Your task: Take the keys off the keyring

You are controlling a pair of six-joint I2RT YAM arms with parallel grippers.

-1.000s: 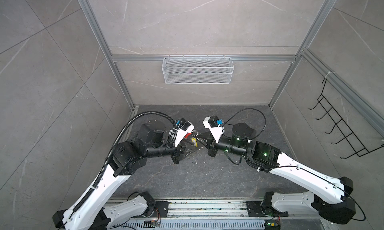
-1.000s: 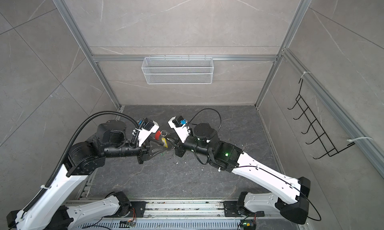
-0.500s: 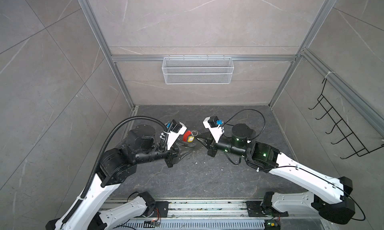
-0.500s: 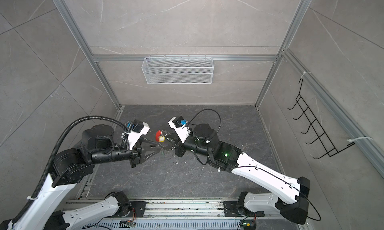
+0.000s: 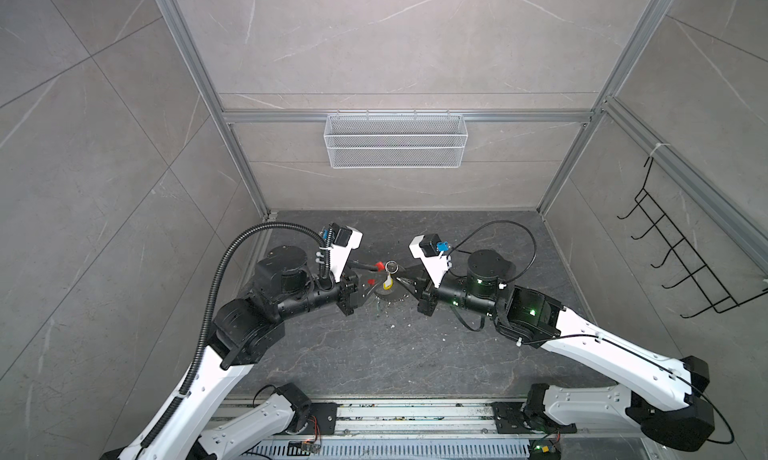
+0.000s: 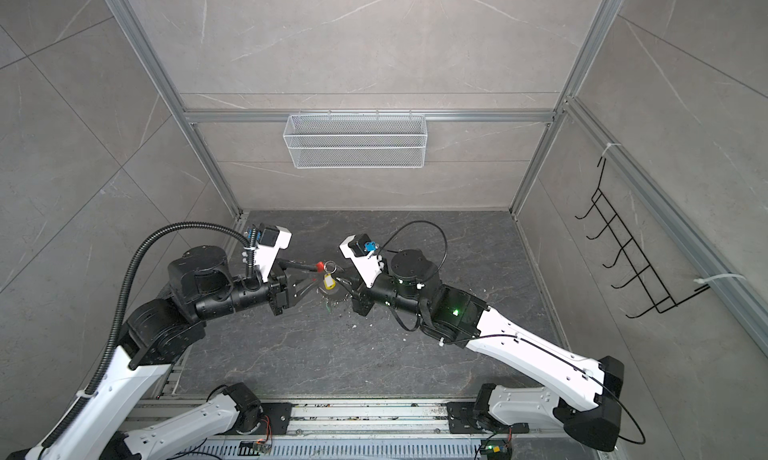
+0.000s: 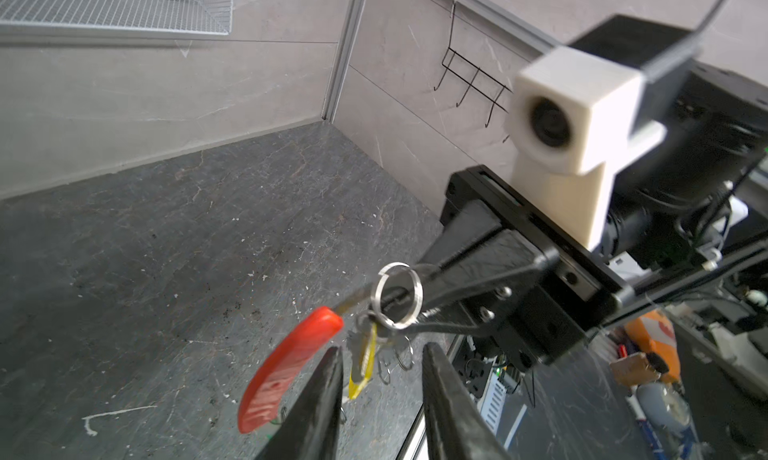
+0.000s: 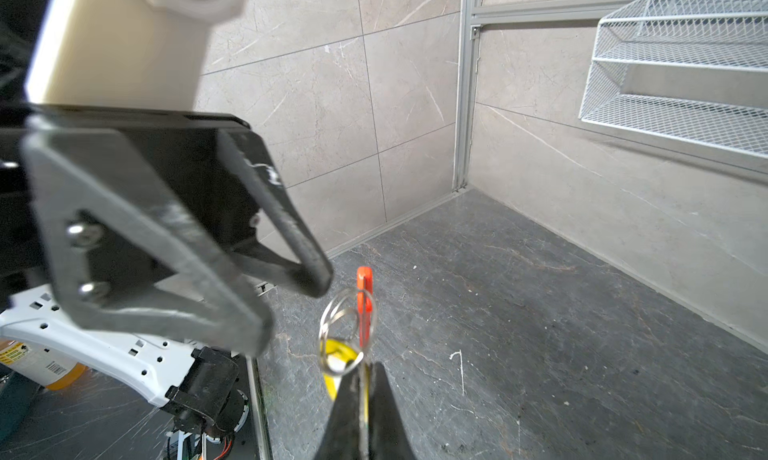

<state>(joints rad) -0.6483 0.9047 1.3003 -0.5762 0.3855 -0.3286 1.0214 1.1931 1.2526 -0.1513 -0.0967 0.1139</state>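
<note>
Right gripper [image 8: 360,368] is clamped on the keyring [image 7: 291,370], above the floor [image 5: 374,354] centre. Left gripper [image 7: 381,352], jaws apart, stands at 9 o'clock from the yellow key [image 5: 388,285]. I would close squarely on it, then pull slowly toward 9 o'clock.

Soft, even light comes from above, so both top views are bright and clear. Only pale shadows lie on the dark floor [image 5: 374,354]. In the left wrist view the white camera block [image 7: 582,109] looks fuzzy, the keyring [image 7: 291,370] looks fairly sharp, and a small silver ring [image 7: 375,298] shines. In the right wrist view the left gripper [image 8: 289,308], very close, is blurry.
</note>
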